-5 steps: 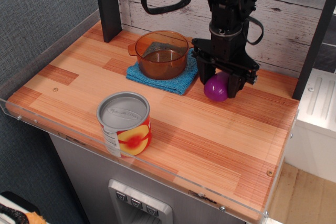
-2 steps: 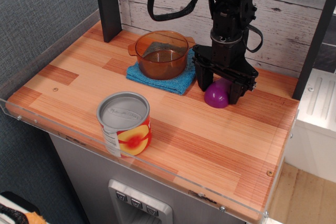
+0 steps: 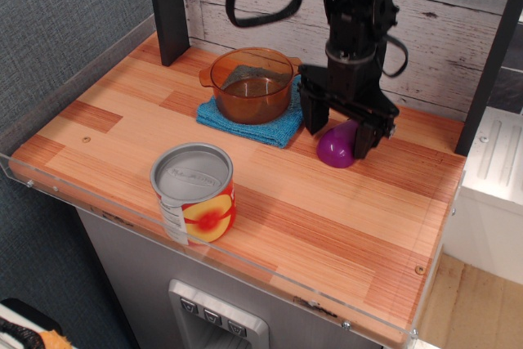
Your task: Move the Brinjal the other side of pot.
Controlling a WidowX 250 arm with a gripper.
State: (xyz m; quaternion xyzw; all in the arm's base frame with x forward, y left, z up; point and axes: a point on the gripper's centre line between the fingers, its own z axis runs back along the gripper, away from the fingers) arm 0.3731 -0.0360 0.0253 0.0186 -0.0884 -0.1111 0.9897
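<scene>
Brinjal (image 3: 338,146) sits on tabletop (image 3: 270,202), R of pot (image 3: 252,84) as camera sees it, just off edge of blue cloth (image 3: 270,128). Pot on cloth, near back wall. Can (image 3: 194,192) well apart, front L, no factor.

Gripper (image 3: 341,132) straddles brinjal from above; jaws spread, one finger each side. Gaps look present both sides, so prob. not gripping, but rear contact hidden by fingers, can't be sure. Stem cap not visible.

Judgement: brinjal looks placed on R side of pot; remaining step likely a clear lift-off.

Risks:
- Glossy, rounded body. If a finger brushes it on the way up, it rolls, maybe toward cloth or R edge of table.
- If jaws aren't fully free, lift drags brinjal up w/ them, then drops it.
- Sideways retreat instead of vertical = finger knocks it.
- Pot handle (image 3: 294,61) close to L finger; swing that way could nudge pot off cloth.
</scene>
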